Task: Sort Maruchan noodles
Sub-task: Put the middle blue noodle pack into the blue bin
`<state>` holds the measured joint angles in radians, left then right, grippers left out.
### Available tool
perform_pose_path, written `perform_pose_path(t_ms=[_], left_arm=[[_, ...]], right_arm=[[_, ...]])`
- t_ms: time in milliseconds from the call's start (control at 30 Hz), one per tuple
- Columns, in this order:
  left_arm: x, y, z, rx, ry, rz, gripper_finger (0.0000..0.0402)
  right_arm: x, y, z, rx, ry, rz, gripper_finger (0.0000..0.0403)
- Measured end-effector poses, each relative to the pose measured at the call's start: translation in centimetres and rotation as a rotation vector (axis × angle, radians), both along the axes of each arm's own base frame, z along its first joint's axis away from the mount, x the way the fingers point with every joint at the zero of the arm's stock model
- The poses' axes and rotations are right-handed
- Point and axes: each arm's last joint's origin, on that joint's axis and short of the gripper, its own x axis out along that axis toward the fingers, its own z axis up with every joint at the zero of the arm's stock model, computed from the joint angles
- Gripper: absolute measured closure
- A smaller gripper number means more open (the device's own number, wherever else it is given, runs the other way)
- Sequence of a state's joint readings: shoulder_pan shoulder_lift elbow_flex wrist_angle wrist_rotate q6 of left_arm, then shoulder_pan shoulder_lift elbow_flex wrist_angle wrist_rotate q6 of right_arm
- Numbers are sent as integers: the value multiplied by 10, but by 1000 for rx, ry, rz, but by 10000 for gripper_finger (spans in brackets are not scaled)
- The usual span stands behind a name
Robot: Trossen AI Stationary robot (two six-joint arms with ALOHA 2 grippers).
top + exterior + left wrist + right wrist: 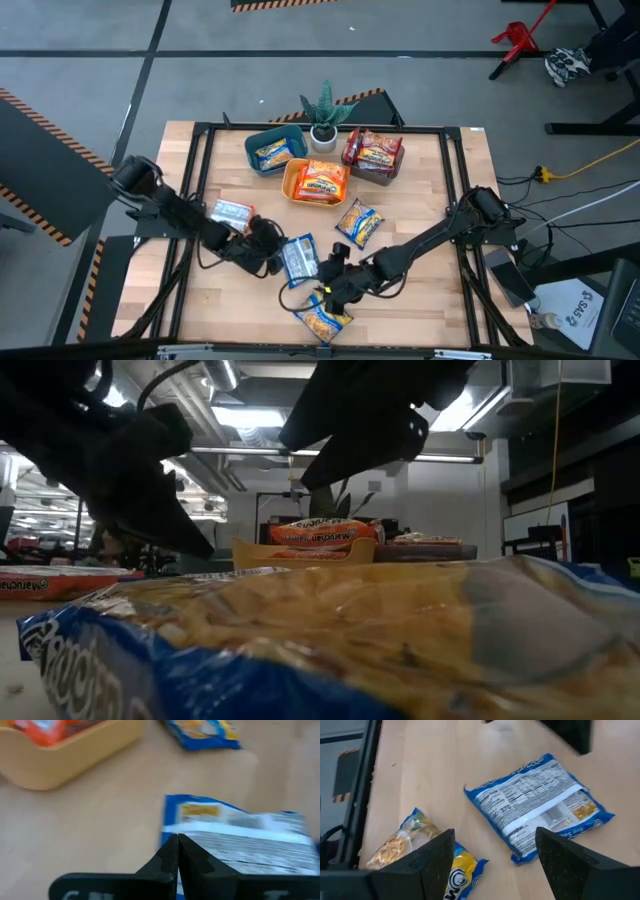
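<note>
A blue Maruchan packet (298, 258) lies flat, printed back up, in the middle of the table near its front. My left gripper (177, 840) is shut, and its tips stand at that packet's edge (172, 827). My right gripper (495, 832) hangs open above the table just right of the same packet (540, 810), with nothing between its fingers. A yellow-and-blue packet (322, 318) lies near the front edge, and it fills the foreground of the low view (350, 630). Another yellow-and-blue packet (357, 222) lies further back, and a red-and-white one (230, 212) lies to the left. My left gripper's shut fingertips (170, 851) come slanting down from the table's left at the blue packet's near edge. I cannot tell whether they touch it. The packet lies flat on the table.
Three bins stand at the back of the table. The teal one (275, 150) holds a yellow-and-blue packet, the orange one (315, 182) orange packets, and the dark one (375, 155) red packets. A potted plant (323, 115) stands behind them. Black frame rails run along the table's sides.
</note>
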<state>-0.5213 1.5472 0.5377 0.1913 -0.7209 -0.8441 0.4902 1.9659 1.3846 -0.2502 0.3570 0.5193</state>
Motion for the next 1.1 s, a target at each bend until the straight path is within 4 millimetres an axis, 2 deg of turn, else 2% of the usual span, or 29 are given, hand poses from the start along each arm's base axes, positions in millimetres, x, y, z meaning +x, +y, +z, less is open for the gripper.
perform_pose_path(t_ms=[133,400,533,700,867,1000,1100], left_arm=[[3,-9,-7,-28,8,-60,402],[5,-13,-41,-52,83,-31,401],[8,-14,-52,-107,83,-7,401],[8,-14,-54,-132,80,5,401],[10,-12,-54,-172,70,37,401],[10,-12,-54,-177,69,39,401],[10,-12,-54,-178,69,39,401]], right_arm=[[0,-1,0,-18,-8,-17,141],[0,-1,0,-11,-7,-22,141],[0,0,1,-82,-9,66,141],[2,2,-5,-251,10,278,141],[5,6,-24,-373,47,475,141],[5,5,-40,-440,108,486,141],[4,2,-41,-504,121,462,141]])
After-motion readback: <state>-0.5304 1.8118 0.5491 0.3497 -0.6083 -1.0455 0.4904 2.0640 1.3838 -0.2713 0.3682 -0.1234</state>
